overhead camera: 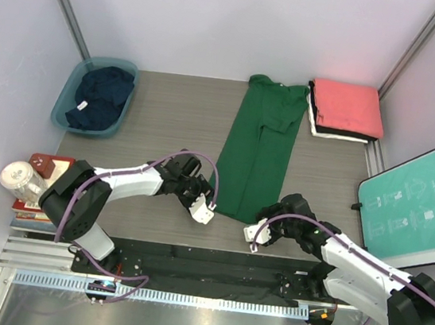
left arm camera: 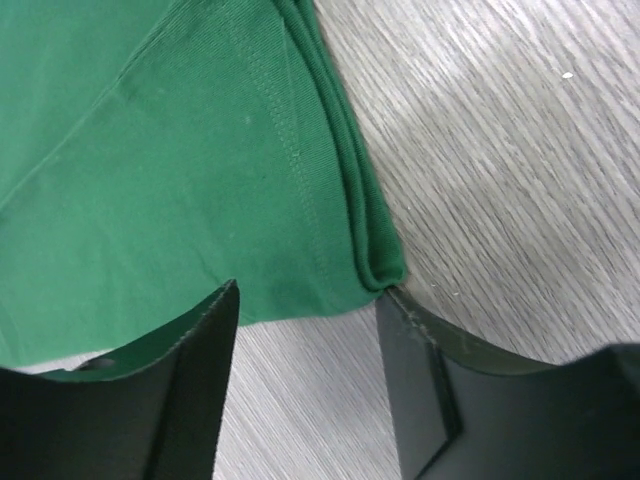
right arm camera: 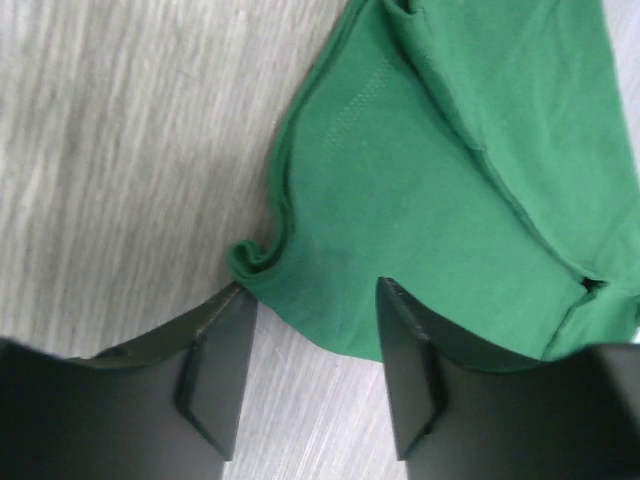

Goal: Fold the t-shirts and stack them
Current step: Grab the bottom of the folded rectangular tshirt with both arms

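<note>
Grey wood-grain surface (overhead camera: 167, 116) between white walls carries a dark green t-shirt (overhead camera: 254, 159), folded lengthwise into a long strip that runs away from both hands. At one near hem corner sits the left hand (overhead camera: 203, 211), its fingers (left arm camera: 430, 380) parted and clamping nothing. The doubled corner lies just ahead of their tips and touches one of them. At the other corner the right hand (overhead camera: 255, 233) is likewise released, with cloth reaching into its gap. I judge the crosswise fold to be the step in hand: the sides are in and the hem is not yet lifted. Next, both hands must pinch every layer together, then carry the hem evenly away from themselves toward the collar. Beyond the right hand, a folded coral-red t-shirt (overhead camera: 347, 106) tops the stack.
</note>
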You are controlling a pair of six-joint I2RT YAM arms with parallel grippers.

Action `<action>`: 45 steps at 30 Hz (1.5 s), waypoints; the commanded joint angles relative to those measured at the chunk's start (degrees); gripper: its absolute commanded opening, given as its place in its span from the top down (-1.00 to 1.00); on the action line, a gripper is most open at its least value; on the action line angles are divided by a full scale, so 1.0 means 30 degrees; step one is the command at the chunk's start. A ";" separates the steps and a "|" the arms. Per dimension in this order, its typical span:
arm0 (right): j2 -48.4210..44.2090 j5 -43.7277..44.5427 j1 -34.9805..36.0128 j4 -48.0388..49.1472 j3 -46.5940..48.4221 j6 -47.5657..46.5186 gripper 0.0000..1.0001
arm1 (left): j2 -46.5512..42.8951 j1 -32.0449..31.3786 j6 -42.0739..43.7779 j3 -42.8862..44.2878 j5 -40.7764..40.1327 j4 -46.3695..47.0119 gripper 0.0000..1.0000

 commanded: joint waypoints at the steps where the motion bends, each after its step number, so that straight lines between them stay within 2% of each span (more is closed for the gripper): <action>1: -0.0026 -0.0238 0.0215 -0.0088 -0.0245 0.0521 -0.01 | 0.0753 -0.0020 0.0306 -0.0175 0.0518 -0.0058 -0.10; 5: -0.0347 -0.0209 0.0274 -0.0819 -0.0128 0.0579 0.21 | 0.0842 -0.0049 0.0306 -0.0175 0.0693 -0.0059 -0.02; 10: -0.0553 -0.0150 0.0274 -0.1319 0.0018 0.0579 0.36 | 0.0901 -0.0020 0.0657 -0.0117 0.0869 -0.0641 0.15; 13: -0.0495 -0.0121 0.0273 -0.1349 0.0048 0.0579 0.41 | 0.0988 -0.0049 0.0949 0.0058 0.1220 -0.1082 0.44; 14: -0.0466 -0.0121 0.0303 -0.1349 0.0077 0.0608 0.43 | 0.0989 -0.0020 0.0951 0.0059 0.1308 -0.1287 0.99; 20: -0.0349 0.0084 0.0274 -0.1436 0.0370 0.0989 0.52 | 0.1048 -0.0049 0.0951 0.0117 0.1865 -0.1904 0.99; 22: -0.0465 0.0084 0.0332 -0.1931 0.0632 0.1280 0.64 | 0.0902 -0.0049 0.0921 0.0146 0.1779 -0.2225 1.00; 23: -0.0553 0.0026 0.0361 -0.2167 0.0808 0.1514 0.83 | 0.0814 -0.0020 0.0863 0.0205 0.1691 -0.2401 1.00; 24: -0.0583 -0.0032 0.0419 -0.2488 0.1042 0.1865 0.94 | 0.0697 -0.0049 0.0718 0.0292 0.1632 -0.2983 1.00; 25: -0.0641 -0.0149 0.0565 -0.2840 0.1769 0.2709 0.97 | 0.0232 -0.0049 0.0368 0.0409 0.1602 -0.3365 1.00; 31: -0.0524 -0.1320 0.1123 -0.8310 0.5551 0.4590 0.97 | -0.1850 -0.0020 -0.2211 0.2254 0.1514 -0.8577 0.99; 33: -0.0524 -0.1672 0.1240 -0.9196 0.6372 0.5499 0.98 | -0.3138 -0.0049 -0.2824 0.2665 0.1862 -0.9721 1.00; 38: -0.0962 -0.3810 0.1853 -1.3093 0.8952 0.5648 0.98 | -0.6676 -0.0049 -0.2711 0.2579 0.3211 -1.2946 1.00; 45: -0.1988 -0.6826 0.2323 -1.7107 1.1850 0.5588 0.97 | -0.9816 -0.0545 -0.2799 0.2987 0.4559 -1.6547 1.00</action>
